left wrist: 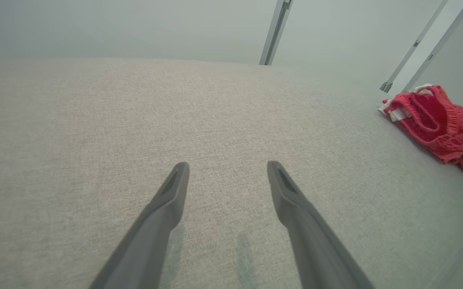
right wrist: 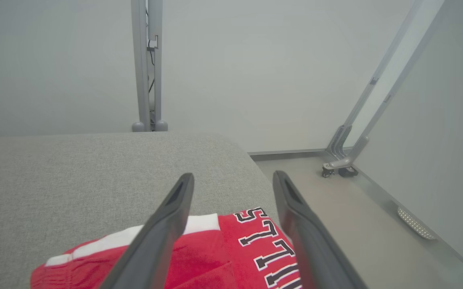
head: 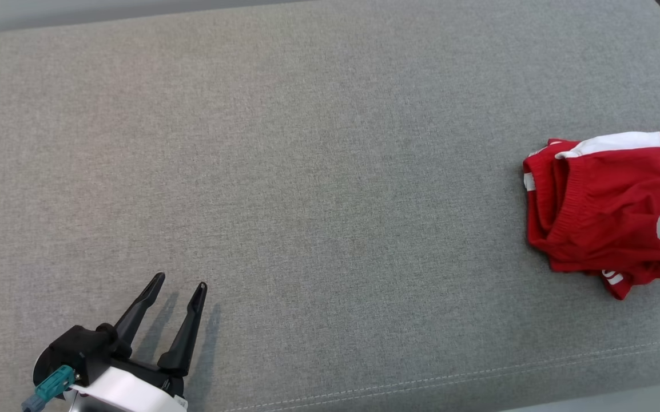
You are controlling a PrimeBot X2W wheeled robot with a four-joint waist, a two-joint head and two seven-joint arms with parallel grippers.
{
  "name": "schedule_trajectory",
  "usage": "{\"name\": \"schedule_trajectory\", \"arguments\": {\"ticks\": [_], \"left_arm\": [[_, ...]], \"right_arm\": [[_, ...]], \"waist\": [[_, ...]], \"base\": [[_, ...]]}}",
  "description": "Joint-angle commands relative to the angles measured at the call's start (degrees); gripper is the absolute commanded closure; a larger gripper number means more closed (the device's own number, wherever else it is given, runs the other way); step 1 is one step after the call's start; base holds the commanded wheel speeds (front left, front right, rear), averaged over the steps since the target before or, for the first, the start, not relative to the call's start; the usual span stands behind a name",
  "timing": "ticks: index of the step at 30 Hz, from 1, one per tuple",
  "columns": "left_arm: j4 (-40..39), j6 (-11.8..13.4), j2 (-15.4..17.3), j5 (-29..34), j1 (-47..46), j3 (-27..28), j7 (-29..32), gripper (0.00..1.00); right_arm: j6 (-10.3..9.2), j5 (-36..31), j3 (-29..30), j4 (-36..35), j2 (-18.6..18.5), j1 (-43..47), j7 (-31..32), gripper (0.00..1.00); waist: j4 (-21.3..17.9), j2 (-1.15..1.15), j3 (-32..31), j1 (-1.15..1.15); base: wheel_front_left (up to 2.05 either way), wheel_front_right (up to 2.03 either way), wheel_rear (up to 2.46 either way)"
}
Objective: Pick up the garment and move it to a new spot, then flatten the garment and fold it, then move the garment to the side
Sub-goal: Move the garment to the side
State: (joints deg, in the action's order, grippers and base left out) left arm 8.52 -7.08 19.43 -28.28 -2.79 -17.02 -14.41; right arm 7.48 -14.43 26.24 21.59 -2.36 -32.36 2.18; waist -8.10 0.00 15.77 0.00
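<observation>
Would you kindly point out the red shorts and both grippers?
red shorts [head: 610, 212], head view, on the red fabric.
left gripper [head: 181, 280], head view, midway between fingertips.
right gripper [right wrist: 233, 175], right wrist view, midway between fingertips.

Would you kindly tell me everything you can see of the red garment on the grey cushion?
The garment is red knit-looking fabric with a white band, black letters outlined in white and a ribbed elastic waistband. It lies folded into a loose, rumpled bundle near the right end of the grey cushion, resting on it. The right gripper stands open over it, not gripping it; whether a finger touches the cloth I cannot tell.
</observation>
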Motion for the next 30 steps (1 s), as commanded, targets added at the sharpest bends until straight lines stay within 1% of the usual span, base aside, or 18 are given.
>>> {"name": "schedule_trajectory", "arguments": {"ticks": [1,4,9,13,15,16,21,30], "left_arm": [[-0.7,-0.4,0.9,-0.3,-2.4,2.4,-0.6,0.00],[0.0,-0.4,0.3,-0.1,-2.5,3.2,-0.6,0.00],[2.7,-0.4,-1.6,1.6,-2.3,6.3,-0.6,0.00],[5.1,-0.4,-3.9,3.6,-2.1,9.5,-0.6,0.00],[6.4,-0.4,-5.2,5.0,-1.9,11.1,-0.6,0.00],[7.8,-0.4,-6.5,6.6,-1.5,12.7,-0.6,0.00],[10.0,-0.2,-9.1,10.1,-0.6,16.6,-0.6,0.00],[12.4,-0.2,-12.0,14.7,0.4,21.7,-0.6,0.00]], "right_arm": [[0.01,0.3,-2.2,-1.9,-0.5,-0.5,-2.2,0.00],[0.01,1.3,-4.9,-1.3,-0.5,0.0,-4.3,0.00],[0.01,5.8,-14.5,-0.2,-0.5,2.3,-8.9,0.00],[0.01,9.8,-20.8,0.3,-0.5,5.5,-11.4,0.00],[0.01,12.9,-22.7,1.0,-0.5,7.4,-12.9,0.00],[0.01,14.9,-24.6,2.2,-0.5,9.4,-14.0,0.00],[0.01,17.8,-27.7,4.9,-0.5,13.0,-15.9,0.00],[0.01,19.5,-27.7,7.1,-0.5,16.9,-17.1,0.00]], "waist": [[0.3,0.00,-0.7,0.00],[0.4,0.00,-1.5,0.00],[0.7,0.00,-4.5,0.00],[1.4,0.00,-7.6,0.00],[2.0,0.00,-9.3,0.00],[2.5,0.00,-11.0,0.00],[3.7,0.00,-14.0,0.00],[5.5,0.00,-16.9,0.00]], "base": [[0.00,0.00,0.00],[0.00,0.00,0.00],[0.00,0.00,0.00],[0.00,0.00,0.00],[0.00,0.00,0.00],[0.00,0.00,0.00],[0.00,0.00,0.00],[0.00,0.00,0.00]]}}
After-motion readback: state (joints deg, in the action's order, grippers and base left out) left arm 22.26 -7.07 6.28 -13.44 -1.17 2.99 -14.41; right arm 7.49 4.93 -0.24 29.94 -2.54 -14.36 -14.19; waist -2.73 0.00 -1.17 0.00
